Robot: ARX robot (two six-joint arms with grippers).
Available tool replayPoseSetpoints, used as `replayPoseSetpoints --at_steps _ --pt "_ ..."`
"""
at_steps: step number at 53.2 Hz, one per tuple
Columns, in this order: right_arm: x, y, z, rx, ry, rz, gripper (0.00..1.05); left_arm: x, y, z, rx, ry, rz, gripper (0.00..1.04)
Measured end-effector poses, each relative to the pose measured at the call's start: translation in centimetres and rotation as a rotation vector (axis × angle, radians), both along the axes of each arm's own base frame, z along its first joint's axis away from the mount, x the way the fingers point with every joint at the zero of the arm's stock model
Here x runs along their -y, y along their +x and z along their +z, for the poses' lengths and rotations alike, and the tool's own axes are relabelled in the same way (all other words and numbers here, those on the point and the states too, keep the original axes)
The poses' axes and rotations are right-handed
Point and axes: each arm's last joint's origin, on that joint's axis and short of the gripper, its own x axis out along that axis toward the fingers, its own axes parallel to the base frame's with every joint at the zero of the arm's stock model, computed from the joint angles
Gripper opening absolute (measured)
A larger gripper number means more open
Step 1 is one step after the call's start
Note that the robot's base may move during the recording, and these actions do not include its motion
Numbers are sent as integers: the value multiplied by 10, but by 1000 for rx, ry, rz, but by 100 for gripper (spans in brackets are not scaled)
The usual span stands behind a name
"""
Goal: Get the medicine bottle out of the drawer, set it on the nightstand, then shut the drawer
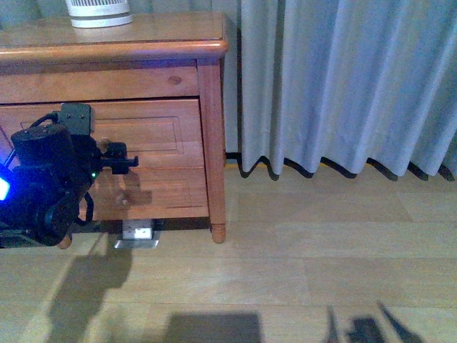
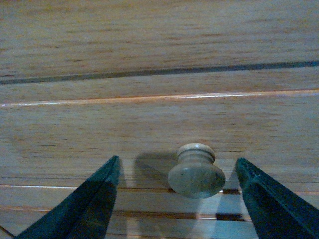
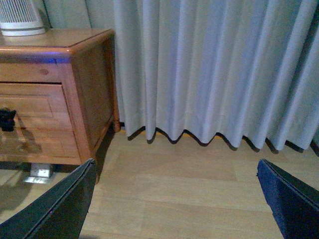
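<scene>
**Left claw against the drawer knob.** Nearest the lens in the left wrist view, the left gripper (image 2: 177, 162) is spread wide and holds nothing. Its two dark fingers (image 2: 94, 199) flank the knob (image 2: 196, 173) without touching it. The knob does not sit midway in the gap: it lies closer to one finger, with clear wood showing on the other side. Its stem stands straight out of the wood toward the claw, so the pull would run along that same axis, back toward the robot. By judgement, the claw needs a small sideways correction before it closes, or one finger will meet the knob first.

Behind the knob, the drawer (image 1: 161, 136) sits shut, flush in the nightstand (image 1: 212, 143). The medicine bottle shows in no view and is presumably inside the shut drawer, though this cannot be confirmed.

On the glossy top stands a white ribbed cylinder (image 1: 100, 13).

Farther off, the right gripper (image 3: 175, 164) is also spread and empty. It hangs over bare floor (image 3: 174, 204) before the grey curtain (image 3: 199, 69), well apart from the nightstand. The left arm is plainly the nearer one.
</scene>
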Motion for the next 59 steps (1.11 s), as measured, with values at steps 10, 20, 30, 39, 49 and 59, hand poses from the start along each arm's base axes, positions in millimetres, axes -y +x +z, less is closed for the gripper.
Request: replayPoseSetpoints --at_steps 10,20,30,39,49,59 --pt "0 0 0 0 0 0 98 0 0 1 4 8 -1 47" --pt "0 0 0 0 0 0 98 0 0 1 5 14 -6 41" --pt "0 0 0 0 0 0 98 1 0 1 10 15 -15 26" --pt "0 0 0 0 0 0 98 1 0 2 17 14 -15 26" --pt "0 0 0 0 0 0 98 1 -15 -3 28 14 -7 25" --pt "0 0 0 0 0 0 98 1 -52 -4 27 24 -5 25"
